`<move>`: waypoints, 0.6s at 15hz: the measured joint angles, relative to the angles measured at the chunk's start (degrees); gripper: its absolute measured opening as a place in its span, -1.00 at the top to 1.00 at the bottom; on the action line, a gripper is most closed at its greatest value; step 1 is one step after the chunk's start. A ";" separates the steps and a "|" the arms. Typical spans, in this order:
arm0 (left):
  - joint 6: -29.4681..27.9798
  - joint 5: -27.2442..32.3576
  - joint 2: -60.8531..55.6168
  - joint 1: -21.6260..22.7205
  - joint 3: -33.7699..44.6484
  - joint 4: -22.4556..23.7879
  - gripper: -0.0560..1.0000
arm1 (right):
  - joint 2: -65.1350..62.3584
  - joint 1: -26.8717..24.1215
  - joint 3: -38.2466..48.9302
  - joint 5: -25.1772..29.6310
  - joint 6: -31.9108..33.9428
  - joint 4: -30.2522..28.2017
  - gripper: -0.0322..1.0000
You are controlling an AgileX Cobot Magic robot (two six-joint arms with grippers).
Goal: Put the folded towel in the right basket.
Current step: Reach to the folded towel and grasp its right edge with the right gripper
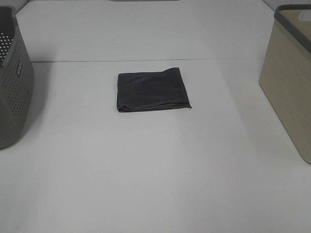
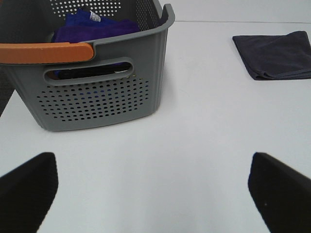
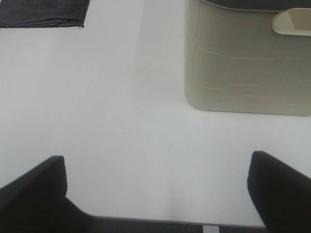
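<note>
Folded dark grey cloth towel (image 1: 153, 91) lies on the white table (image 1: 155, 170), grey perforated plastic basket (image 1: 14, 82) (purple cloth (image 2: 92, 26) inside) to its left, beige plastic basket (image 1: 289, 82) to its right. Left gripper (image 2: 154, 187) and right gripper (image 3: 158, 189) gape wide, empty; nothing done yet.

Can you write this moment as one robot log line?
stage: not started | dark folded towel: flat on table | beige right basket: apart from towel | left gripper: open, empty | right gripper: open, empty

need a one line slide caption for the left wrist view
Open left gripper facing a grey perforated basket holding blue cloth, with the folded dark towel lying apart on the white table.
</note>
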 joint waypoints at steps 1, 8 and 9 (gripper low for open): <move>0.00 0.00 0.00 0.00 0.00 0.00 -0.99 | 0.00 0.00 0.00 0.00 0.00 0.00 -0.94; 0.00 0.00 0.00 0.00 0.00 0.00 -0.99 | 0.00 0.00 0.00 0.00 0.00 0.00 -0.94; 0.00 0.00 0.00 0.00 0.00 0.00 -0.99 | 0.00 0.00 0.00 0.00 0.00 0.00 -0.94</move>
